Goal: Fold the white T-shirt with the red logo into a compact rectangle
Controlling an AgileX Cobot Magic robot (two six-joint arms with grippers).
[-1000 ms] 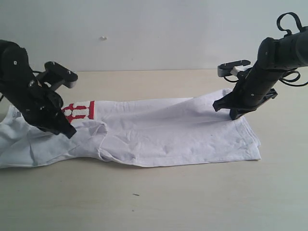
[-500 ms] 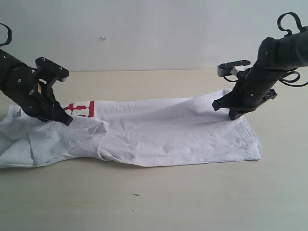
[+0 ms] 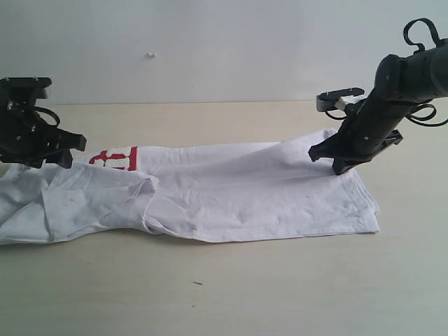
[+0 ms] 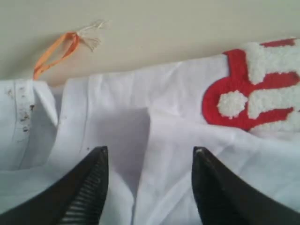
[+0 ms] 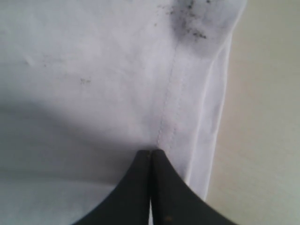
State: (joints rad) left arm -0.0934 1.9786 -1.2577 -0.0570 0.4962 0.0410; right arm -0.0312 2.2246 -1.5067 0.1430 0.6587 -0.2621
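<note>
At the left, the left gripper (image 4: 149, 154) gaped empty over the white T-shirt (image 3: 238, 196). The right gripper (image 5: 151, 154) pinched its hem; mid-fold, a left grasp seemed due.

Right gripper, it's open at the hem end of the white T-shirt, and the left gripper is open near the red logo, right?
No. The right gripper is shut, not open: the right wrist view shows its jaws pressed together on the hem of the white T-shirt. The left gripper is open near the red logo.

white T-shirt (image 3: 245, 196), red logo (image 3: 115, 159), orange tag (image 4: 69, 40)
</note>
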